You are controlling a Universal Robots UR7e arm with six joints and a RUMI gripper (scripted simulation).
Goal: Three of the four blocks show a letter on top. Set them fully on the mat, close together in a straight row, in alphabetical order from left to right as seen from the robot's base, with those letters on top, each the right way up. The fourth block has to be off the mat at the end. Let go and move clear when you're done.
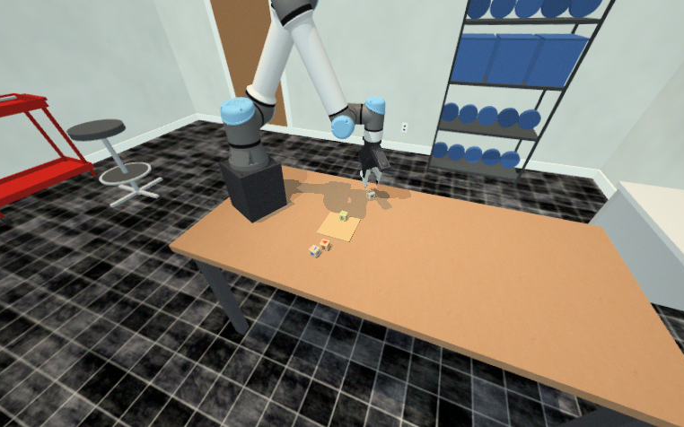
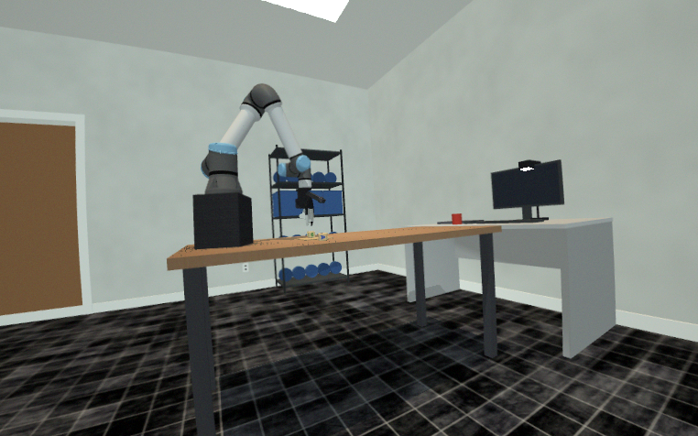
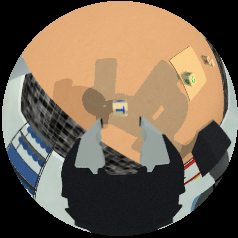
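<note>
My gripper [image 1: 372, 185] [image 2: 309, 223] [image 3: 120, 118] is partly open and empty, above a wooden block [image 1: 370, 195] [image 3: 120, 108] at the table's back edge. That block shows a blue letter on top that looks like a T. A block with green markings [image 1: 343, 215] [image 2: 310, 234] [image 3: 188, 78] sits on the yellow mat [image 1: 335, 231] [image 3: 187, 56], near its back edge. Off the mat, a block with a red mark on top [image 1: 325, 244] [image 3: 208, 60] lies close beside a block with blue markings [image 1: 314, 251] [image 2: 322, 236]. Their top marks are too small to read.
The robot's black base [image 1: 257, 194] [image 2: 223, 221] stands at the table's left end. The wooden table [image 1: 440, 275] [image 2: 395, 235] extends far to the right. A white desk [image 2: 584, 233] with a monitor [image 2: 528, 185] and a red cup [image 2: 456, 218] stands beyond it.
</note>
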